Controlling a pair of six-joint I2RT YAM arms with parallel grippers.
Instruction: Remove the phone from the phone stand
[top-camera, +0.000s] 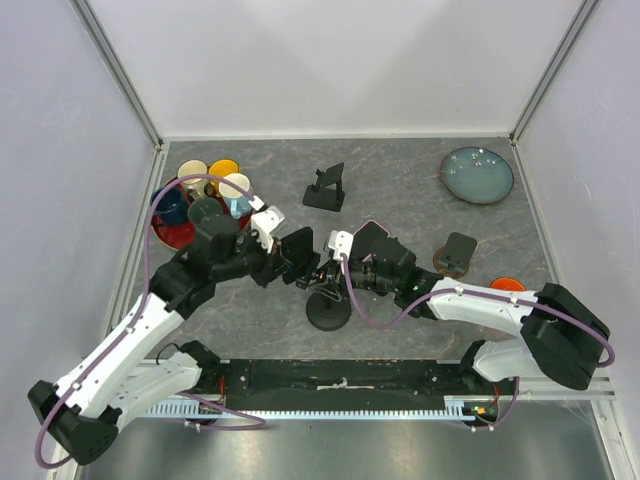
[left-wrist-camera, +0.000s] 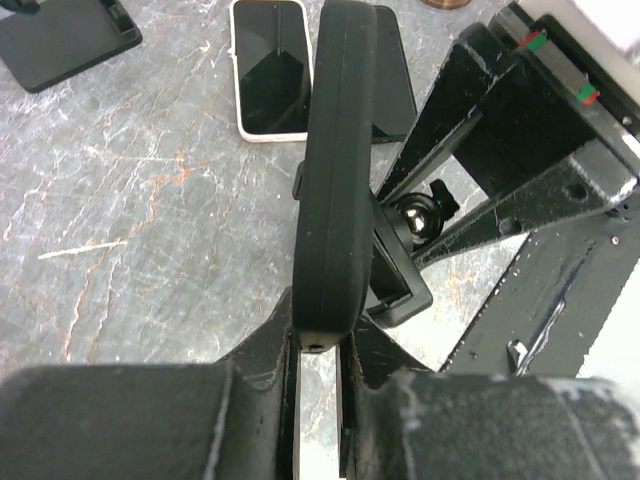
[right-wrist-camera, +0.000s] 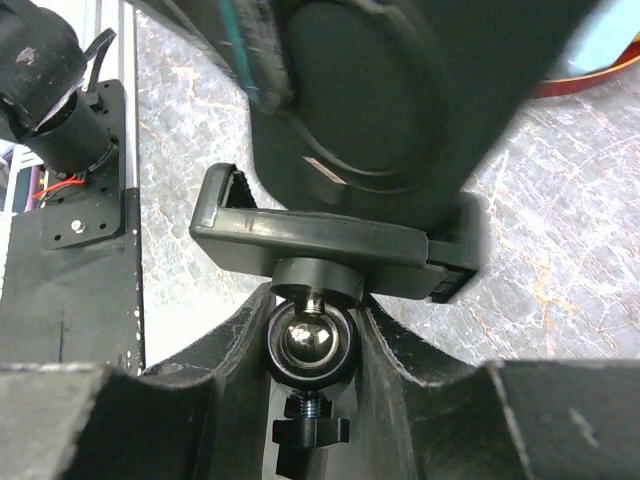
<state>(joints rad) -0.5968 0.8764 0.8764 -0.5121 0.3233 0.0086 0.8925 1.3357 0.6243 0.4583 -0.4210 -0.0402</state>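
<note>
My right gripper (right-wrist-camera: 312, 330) clamped the ball joint (right-wrist-camera: 310, 345) of the phone stand (right-wrist-camera: 330, 250), bracing it. My left gripper (left-wrist-camera: 322, 345) pinched the phone (left-wrist-camera: 335, 150) edge-on, placed to pull it free.

Grey stone table (top-camera: 400, 195) bears teal plate (top-camera: 477, 175), black stand (top-camera: 325, 188), white-cased phone (left-wrist-camera: 270, 70).

Top view looked down on the table (top-camera: 400, 200); 2 wrist views closely faced the stand (right-wrist-camera: 330, 245) from opposite sides

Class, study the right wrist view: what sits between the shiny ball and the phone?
The stand's black clamp sits there, directly above the ball and under the phone. The right wrist view shows it clearly.
</note>
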